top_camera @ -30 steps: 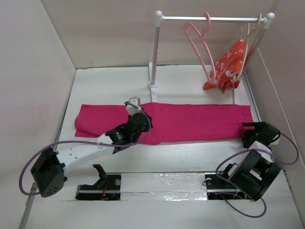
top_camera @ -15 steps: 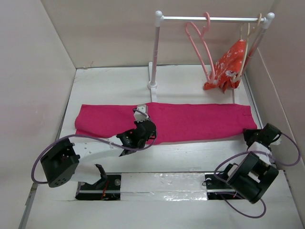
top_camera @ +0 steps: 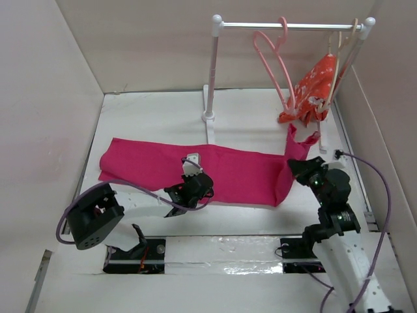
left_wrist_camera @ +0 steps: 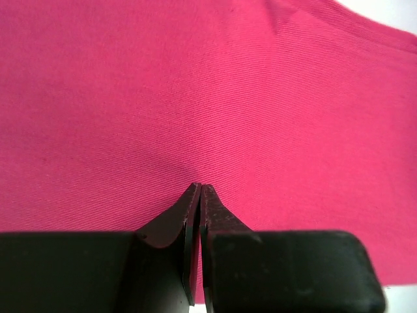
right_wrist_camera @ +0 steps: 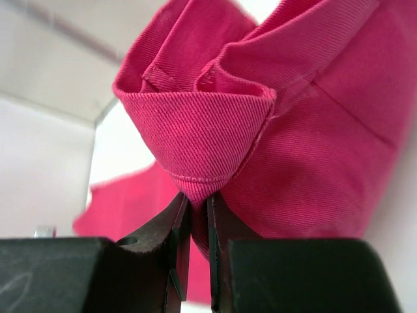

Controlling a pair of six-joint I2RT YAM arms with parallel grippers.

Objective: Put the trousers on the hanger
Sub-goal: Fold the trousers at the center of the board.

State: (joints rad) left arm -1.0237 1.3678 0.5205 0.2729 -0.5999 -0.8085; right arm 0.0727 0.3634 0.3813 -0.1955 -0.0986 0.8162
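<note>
at 3 o'clock your right gripper (right_wrist_camera: 193, 199) pinches the trousers (top_camera: 241, 173) by a raised end; left gripper (left_wrist_camera: 200, 188), 7 o'clock, pressed together on fabric.

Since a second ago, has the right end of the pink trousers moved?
Yes. The right pincer has pulled the trousers' right end up and leftward, closer to the rack's white post.

Robotics lab test cell: plain beige partition walls (top_camera: 150, 45), white tabletop (top_camera: 150, 114), clothes rail (top_camera: 287, 26), cabled robot arm (top_camera: 348, 264).

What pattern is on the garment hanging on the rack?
The garment is orange-red with white flowers; top external view.
</note>
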